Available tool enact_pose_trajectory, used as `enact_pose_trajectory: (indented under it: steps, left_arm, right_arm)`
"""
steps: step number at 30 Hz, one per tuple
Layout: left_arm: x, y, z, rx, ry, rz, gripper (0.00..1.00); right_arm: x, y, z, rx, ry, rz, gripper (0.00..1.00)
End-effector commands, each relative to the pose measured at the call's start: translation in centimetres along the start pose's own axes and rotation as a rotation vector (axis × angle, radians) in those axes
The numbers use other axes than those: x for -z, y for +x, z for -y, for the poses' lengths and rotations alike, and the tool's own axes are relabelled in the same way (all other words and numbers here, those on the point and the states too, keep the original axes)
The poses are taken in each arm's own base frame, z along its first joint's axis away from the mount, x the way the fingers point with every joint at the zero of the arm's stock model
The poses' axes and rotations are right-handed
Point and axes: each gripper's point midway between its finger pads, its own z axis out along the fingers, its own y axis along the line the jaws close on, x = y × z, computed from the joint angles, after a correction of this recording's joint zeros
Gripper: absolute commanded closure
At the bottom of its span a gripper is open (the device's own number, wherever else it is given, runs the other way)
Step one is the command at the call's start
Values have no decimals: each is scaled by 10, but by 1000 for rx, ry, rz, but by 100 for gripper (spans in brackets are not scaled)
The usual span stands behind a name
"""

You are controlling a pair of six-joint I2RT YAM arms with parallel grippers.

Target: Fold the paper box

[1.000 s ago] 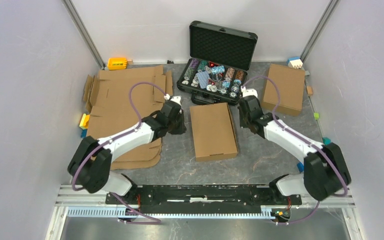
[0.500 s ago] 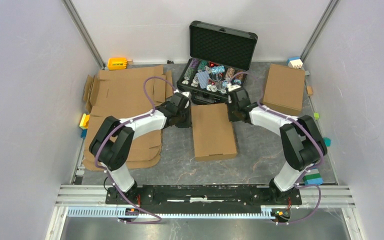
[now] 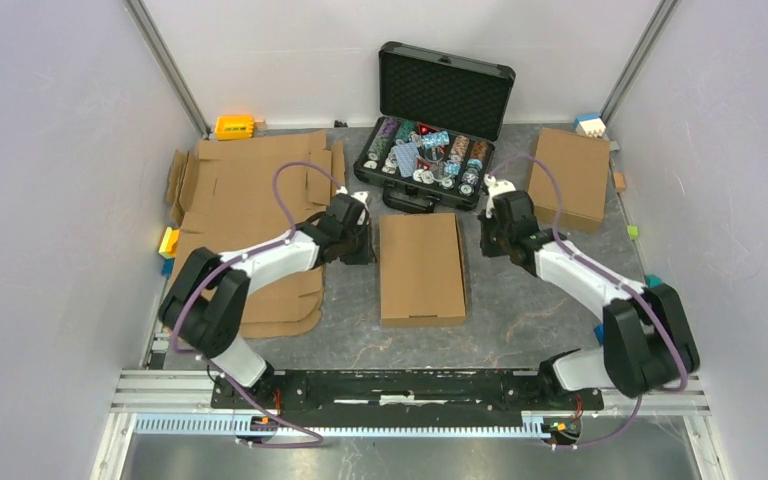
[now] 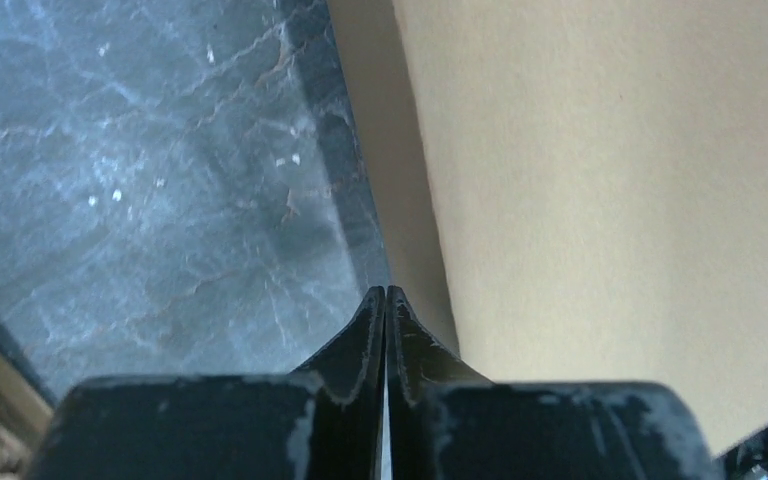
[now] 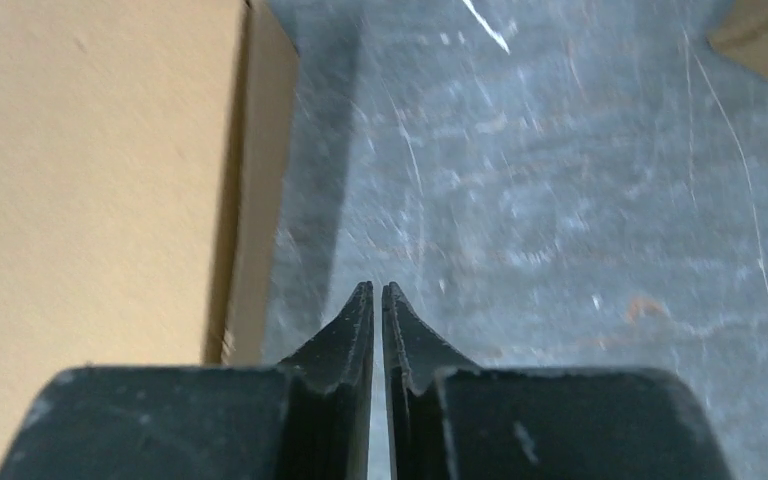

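Observation:
The paper box [image 3: 421, 267] lies closed and flat on the dark table between my two arms, a plain brown cardboard rectangle. My left gripper [image 3: 361, 242] is shut and empty, its tips [image 4: 387, 292] just off the box's left wall [image 4: 610, 200]. On the other side my right gripper [image 3: 489, 236] is shut on nothing. Its tips [image 5: 377, 288] hang over bare table a little to the right of the box's side [image 5: 90, 170]. Neither gripper touches the box.
An open black case [image 3: 430, 150] of colourful chips stands right behind the box. Flat cardboard sheets [image 3: 250, 200] lie under the left arm. A second closed cardboard box [image 3: 567, 177] sits at back right. A yellow toy [image 3: 233, 126] and coloured blocks [image 3: 168, 243] lie along the edges.
The box has turned from slightly skewed to square and slid a little nearer. Both grippers have drawn back from its far corners, the right one moving off to the right.

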Motion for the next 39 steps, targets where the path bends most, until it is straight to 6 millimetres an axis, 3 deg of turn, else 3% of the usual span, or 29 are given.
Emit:
enact_pose_trajectory:
  steps: [1,7,9,12,14,21,23,25,27,32,35,39]
  left_arm:
    - [28,-10,11,-23,83,101,90]
    - [58,-2,25,32,222,213,44]
    - [65,-1,32,58,284,242,33]
    - [66,4,44,97,365,231,22]
    - [60,8,47,127,385,208,20]
    - [33,25,38,224,421,132,38]
    - [27,30,30,238,403,116,51]
    - [24,35,21,259,401,107,72]
    - [22,40,9,301,414,103,82]
    - [18,60,-9,348,427,68,88]
    - [14,68,-14,352,419,50,89]
    - [10,71,-16,342,416,35,90]
  right_arm:
    - [19,11,3,-25,-41,59,84]
    - [38,32,-3,-31,-112,139,42]
    - [43,35,-6,-33,-137,160,31]
    - [50,38,-20,-55,-219,183,10]
    - [54,38,-30,-78,-276,193,2]
    - [59,41,-42,-115,-347,191,2]
    - [59,42,-41,-117,-345,189,2]
    - [59,41,-42,-122,-350,187,2]
    - [60,43,-45,-141,-377,172,2]
    - [71,36,-67,-250,-591,178,2]
    - [65,38,-65,-317,-596,144,2]
    - [62,43,-78,-383,-690,106,2]
